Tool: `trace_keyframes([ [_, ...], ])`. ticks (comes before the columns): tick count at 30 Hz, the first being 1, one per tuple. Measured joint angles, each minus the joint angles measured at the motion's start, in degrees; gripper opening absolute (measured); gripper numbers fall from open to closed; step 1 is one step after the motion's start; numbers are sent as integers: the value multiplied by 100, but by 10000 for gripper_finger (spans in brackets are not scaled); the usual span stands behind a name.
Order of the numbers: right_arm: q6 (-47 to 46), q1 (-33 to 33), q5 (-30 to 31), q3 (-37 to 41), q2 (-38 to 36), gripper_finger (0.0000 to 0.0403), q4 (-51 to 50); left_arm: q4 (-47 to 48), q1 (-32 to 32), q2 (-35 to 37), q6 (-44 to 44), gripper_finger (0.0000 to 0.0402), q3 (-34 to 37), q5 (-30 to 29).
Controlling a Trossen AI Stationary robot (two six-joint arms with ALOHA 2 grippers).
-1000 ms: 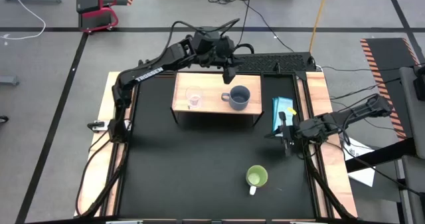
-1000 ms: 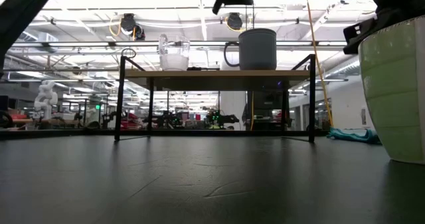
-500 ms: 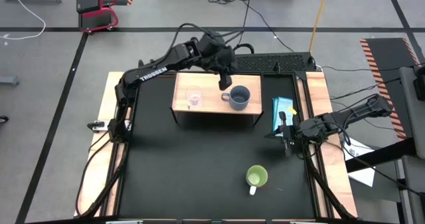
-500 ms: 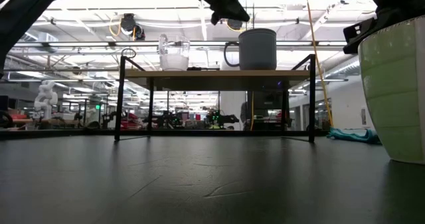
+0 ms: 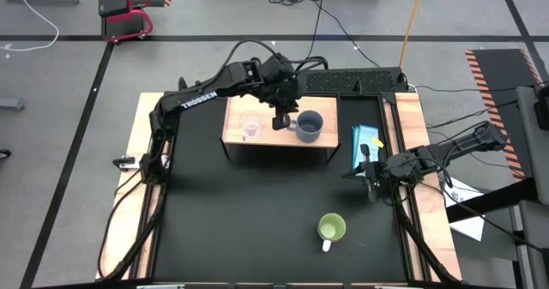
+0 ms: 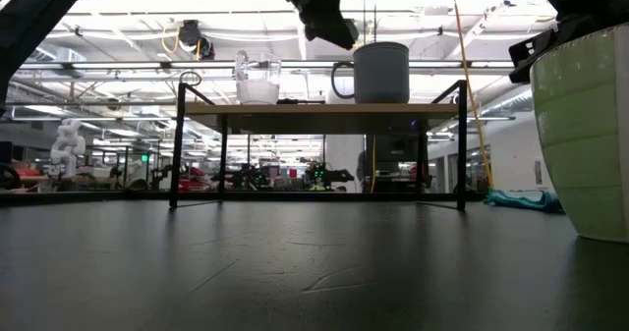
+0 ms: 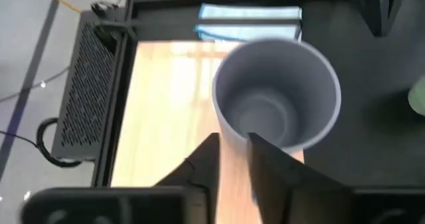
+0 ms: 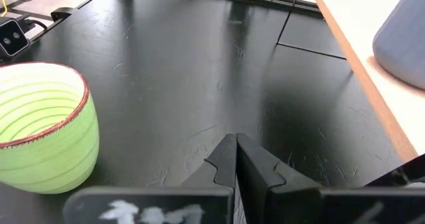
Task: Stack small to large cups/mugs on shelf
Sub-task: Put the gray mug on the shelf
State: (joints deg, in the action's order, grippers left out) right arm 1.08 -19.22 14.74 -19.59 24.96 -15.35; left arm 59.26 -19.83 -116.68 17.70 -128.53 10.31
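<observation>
Two cups (image 5: 250, 127) sitting on shelf (image 5: 236, 137); green mug (image 5: 331, 229) waiting on tabletop (image 5: 257, 220). Hovering left end effector (image 5: 280, 122), fingers nearly together, beside grey mug (image 5: 309, 125). Next: lowering left end effector to grey mug's handle; right end effector (image 5: 370, 186), fingers together.

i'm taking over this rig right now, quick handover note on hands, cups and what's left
Left hand: above the shelf, beside the grey-blue mug, fingers nearly closed, holding nothing.
Right hand: shut, empty, waiting at the table's right edge.
Glass cup: on the shelf's left part.
Grey-blue mug: on the shelf, to the glass cup's right.
Lime-green mug: on the black table, off the shelf.
Done: two vessels on the shelf.
Left: put the green mug on the shelf, between the glass cup and the grey-blue mug.
</observation>
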Motion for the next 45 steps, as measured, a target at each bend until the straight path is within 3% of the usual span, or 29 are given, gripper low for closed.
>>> trace_keyframes([
  [7, -1, 0, 0, 0, 2, 0, -3, 533, 87, 2, 291, 172, 0, 0],
  [12, 4, 0, -2, 0, 4, 0, -35, 901, 169, 2, 563, 211, 0, -154],
  [31, 4, 0, -4, 0, 4, 0, 59, 792, 255, 12, 533, 214, 89, -709],
  [45, -40, 0, -4, 0, 4, 0, 55, 783, 273, 11, 685, 214, 90, -584],
])
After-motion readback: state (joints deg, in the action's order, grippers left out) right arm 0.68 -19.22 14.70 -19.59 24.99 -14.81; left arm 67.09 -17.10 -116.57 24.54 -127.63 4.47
